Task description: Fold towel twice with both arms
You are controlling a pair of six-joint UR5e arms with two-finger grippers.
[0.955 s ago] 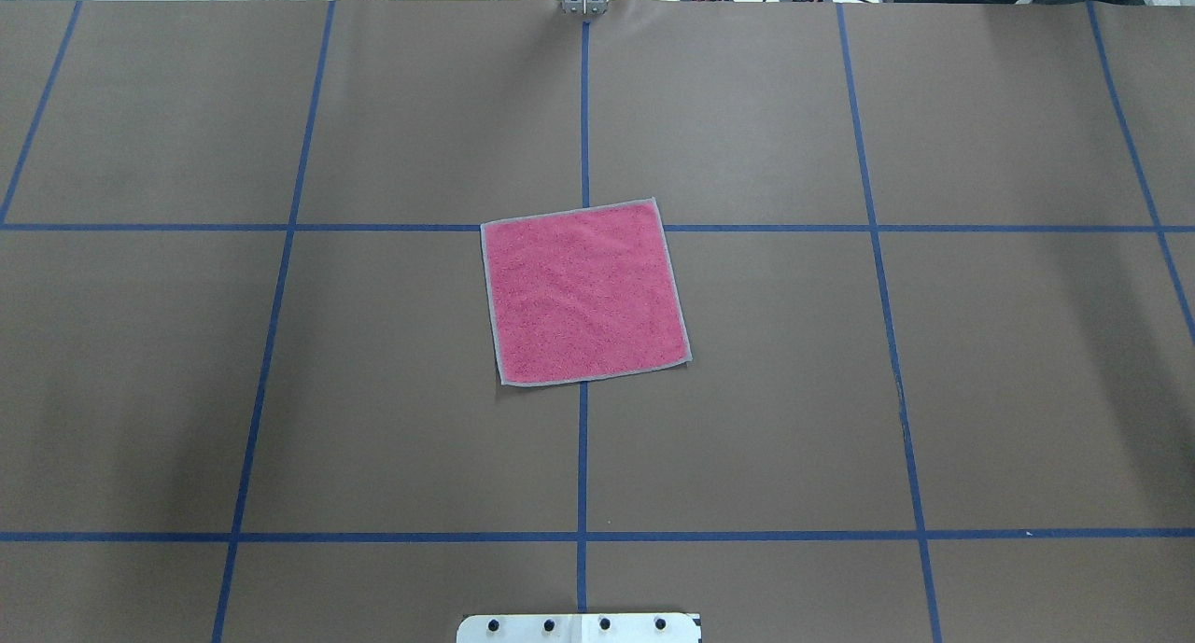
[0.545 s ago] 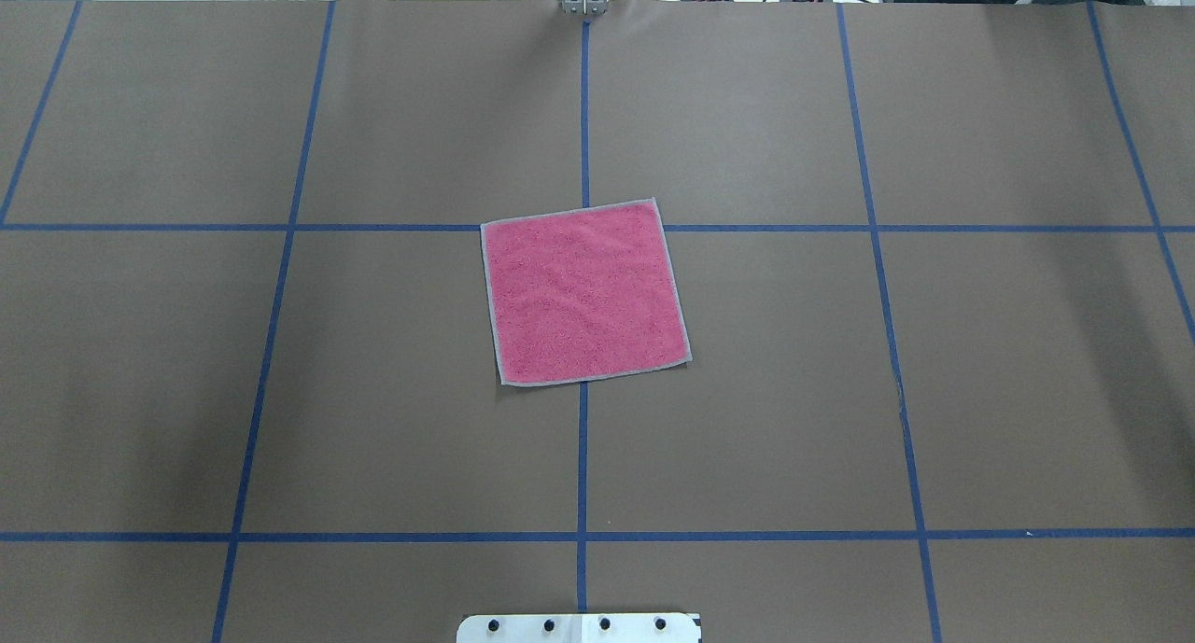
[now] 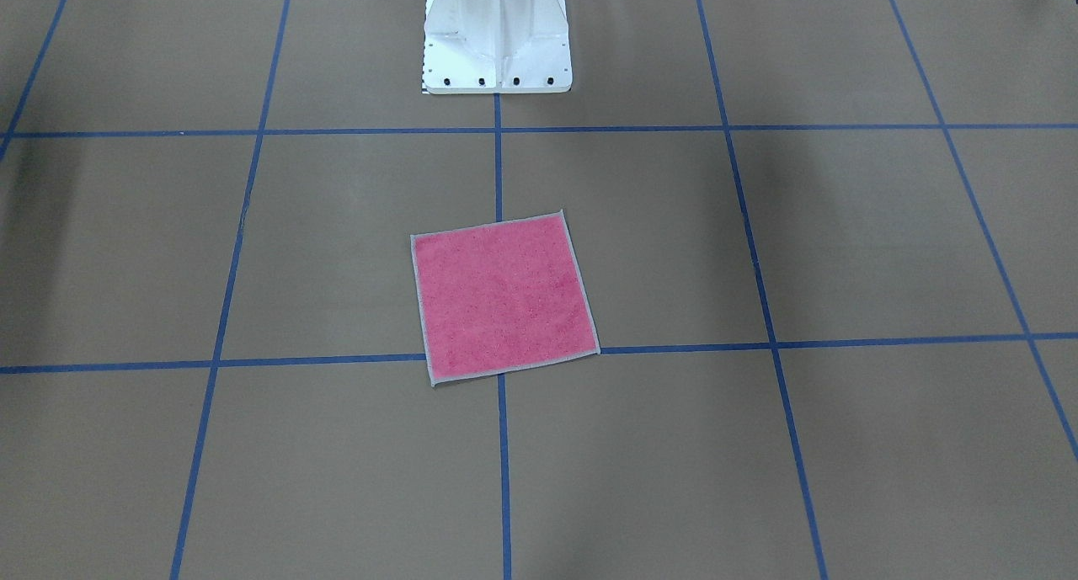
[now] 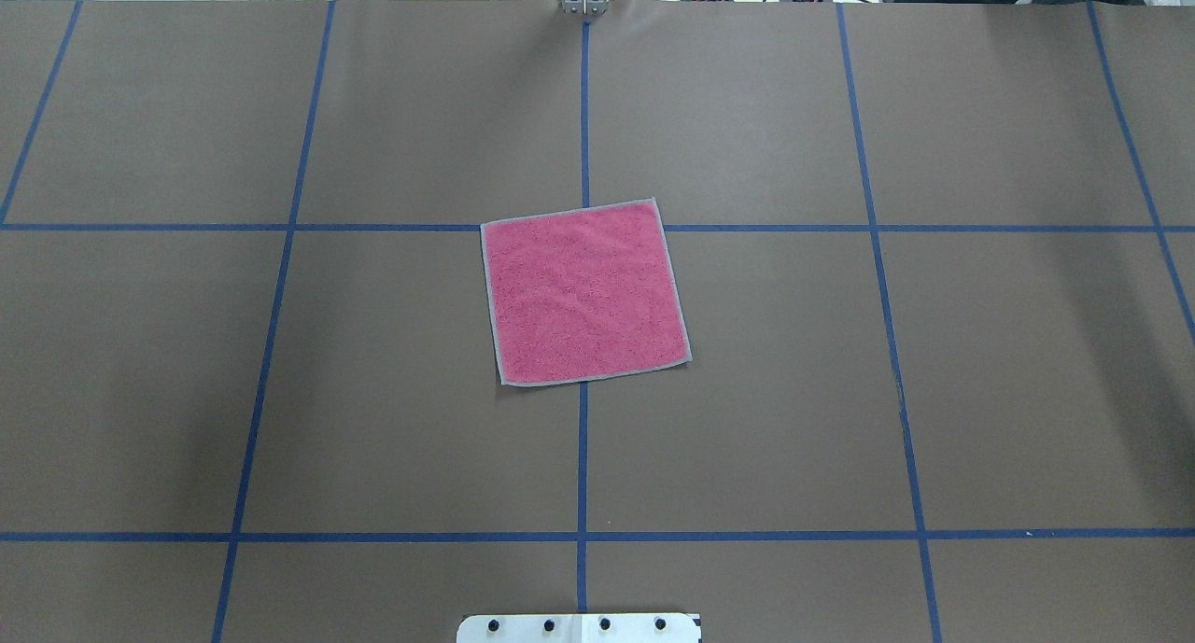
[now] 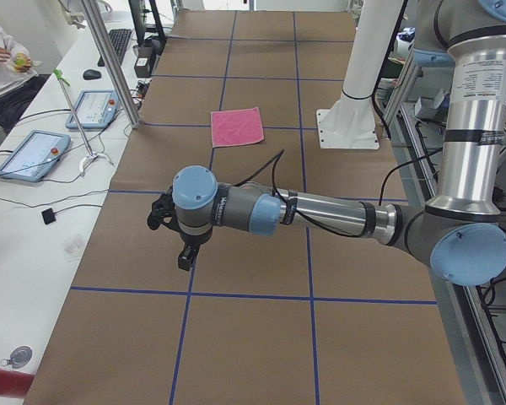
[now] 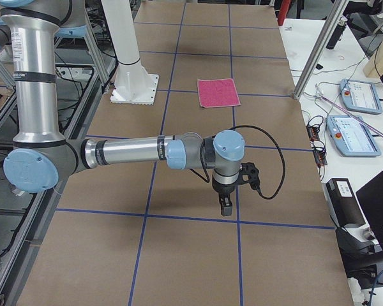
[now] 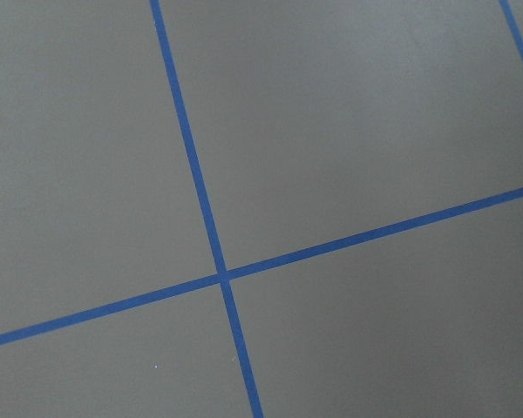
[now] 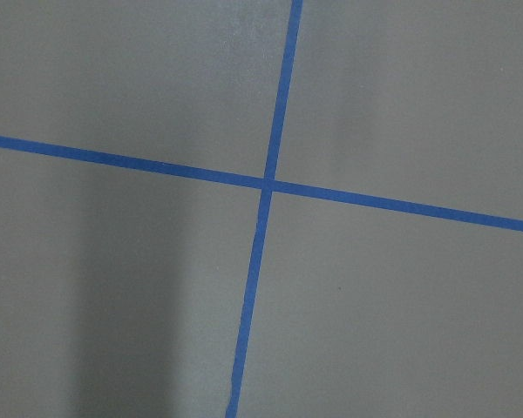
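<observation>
Front-facing: the towel (image 3: 504, 298) lies flat and unfolded, pink face up, on the brown table (image 3: 842, 243), over a blue tape (image 3: 498, 167) crossing. Overhead: it sits mid-table. Left side: my left gripper (image 5: 185, 256) hangs well apart from it; I cannot tell its spread. Right side: my right gripper (image 6: 225, 205) likewise. Wrist views: 2 crossing tape lines each.

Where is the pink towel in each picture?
Front-facing: towel in the middle, just below centre, on the central blue tape line.
Overhead: towel in the middle, on the same line.
Exterior left: towel far off, left of the white pedestal base.
Exterior right: towel far off, right of the base.
Left wrist: not in it.
Right wrist: not in it.
Shared landmark: the white pedestal base, in all four fixed views.
</observation>
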